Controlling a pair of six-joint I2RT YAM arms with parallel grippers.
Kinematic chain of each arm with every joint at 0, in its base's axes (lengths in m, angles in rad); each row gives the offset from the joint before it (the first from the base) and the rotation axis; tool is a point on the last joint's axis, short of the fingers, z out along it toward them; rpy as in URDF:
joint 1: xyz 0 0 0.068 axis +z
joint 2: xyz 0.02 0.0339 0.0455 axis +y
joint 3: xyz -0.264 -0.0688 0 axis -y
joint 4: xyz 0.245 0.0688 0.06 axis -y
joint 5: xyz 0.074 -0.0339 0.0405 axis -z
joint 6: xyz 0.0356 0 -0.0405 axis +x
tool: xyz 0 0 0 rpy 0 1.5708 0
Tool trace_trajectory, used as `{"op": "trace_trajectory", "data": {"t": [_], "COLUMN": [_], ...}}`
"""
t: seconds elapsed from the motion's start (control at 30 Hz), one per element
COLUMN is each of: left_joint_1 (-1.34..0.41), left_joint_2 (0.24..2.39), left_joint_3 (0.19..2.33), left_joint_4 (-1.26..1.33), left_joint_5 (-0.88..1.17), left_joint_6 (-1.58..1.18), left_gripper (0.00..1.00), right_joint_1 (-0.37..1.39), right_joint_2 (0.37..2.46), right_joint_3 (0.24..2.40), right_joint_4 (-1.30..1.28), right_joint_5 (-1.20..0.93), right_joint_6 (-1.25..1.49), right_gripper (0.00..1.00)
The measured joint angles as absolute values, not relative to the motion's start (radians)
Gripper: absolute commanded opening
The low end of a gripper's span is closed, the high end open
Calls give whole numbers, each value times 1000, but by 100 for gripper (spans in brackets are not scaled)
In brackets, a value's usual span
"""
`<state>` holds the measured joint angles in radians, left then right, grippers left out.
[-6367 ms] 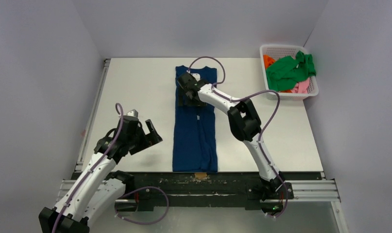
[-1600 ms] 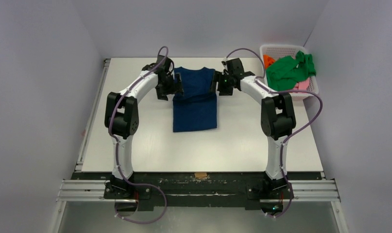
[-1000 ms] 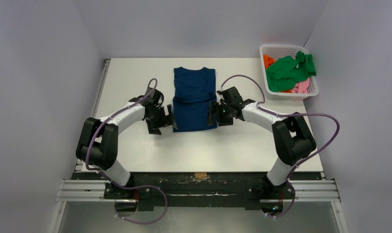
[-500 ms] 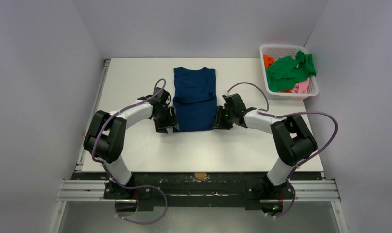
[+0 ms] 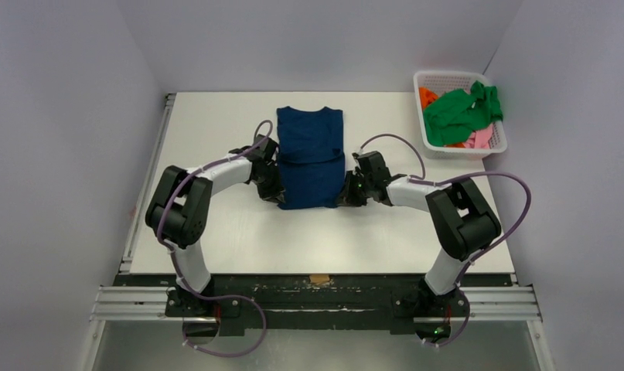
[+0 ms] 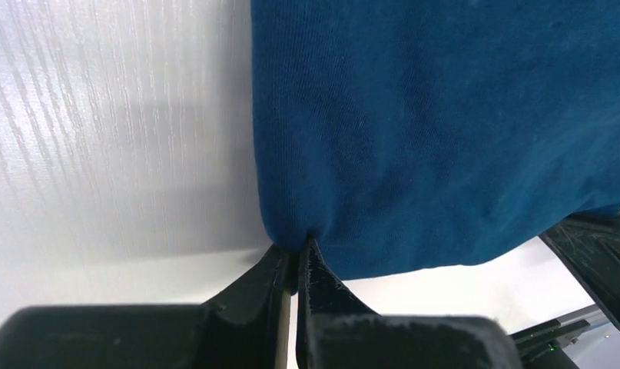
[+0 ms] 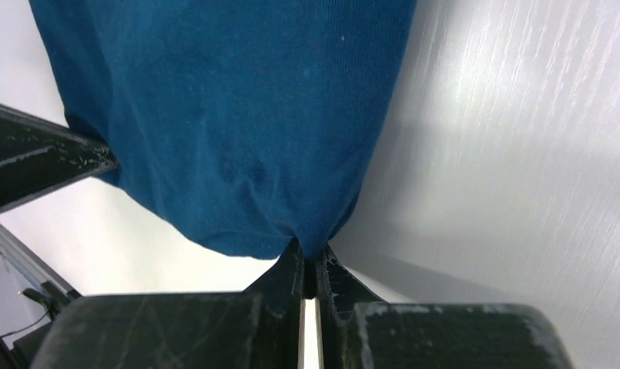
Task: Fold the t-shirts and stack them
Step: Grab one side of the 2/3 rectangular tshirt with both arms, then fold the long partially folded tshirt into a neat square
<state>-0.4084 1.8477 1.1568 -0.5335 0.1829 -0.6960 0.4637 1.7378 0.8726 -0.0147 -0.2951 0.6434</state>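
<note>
White table [image 5: 216, 116]: L pincer [image 6: 295, 252], R pincer [image 7: 310, 260] tight on navy tee [image 5: 311, 151]

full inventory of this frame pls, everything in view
navy t-shirt: one, navy blue, folded, flat on the table's middle, toward the far side
green t-shirt: one, bright green, heaped on top in the basket
orange cloth: one, orange, basket's far left corner
pink cloth: one, pink, basket's near side
basket: one, white lattice, far right corner
table: one, white
left gripper: black, pinching the shirt's near left corner
right gripper: black, pinching its near right corner
</note>
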Motion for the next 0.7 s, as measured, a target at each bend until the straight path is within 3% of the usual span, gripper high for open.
{"op": "trace_trajectory", "data": {"t": [0.2, 0.4, 0.57, 0.7], "left_joint_1": [-427, -474, -476, -478], "left_joint_2": [1736, 1351, 1028, 960], "left_joint_3": [1029, 839, 824, 866], "left_joint_4": [-490, -617, -703, -755], "left_joint_5": [163, 181, 256, 274], "left_joint_6": [-696, -696, -696, -696], "left_gripper": [0, 0, 0, 0], "right_joint_1": [470, 546, 563, 564], "right_joint_2": [1650, 1352, 1082, 1021], "right_joint_3": [785, 696, 700, 736], "right_joint_4": [-9, -150, -280, -326], "right_joint_5": [-345, -424, -500, -519], "right_joint_6": [634, 624, 627, 637], "right_gripper": [0, 0, 0, 0]}}
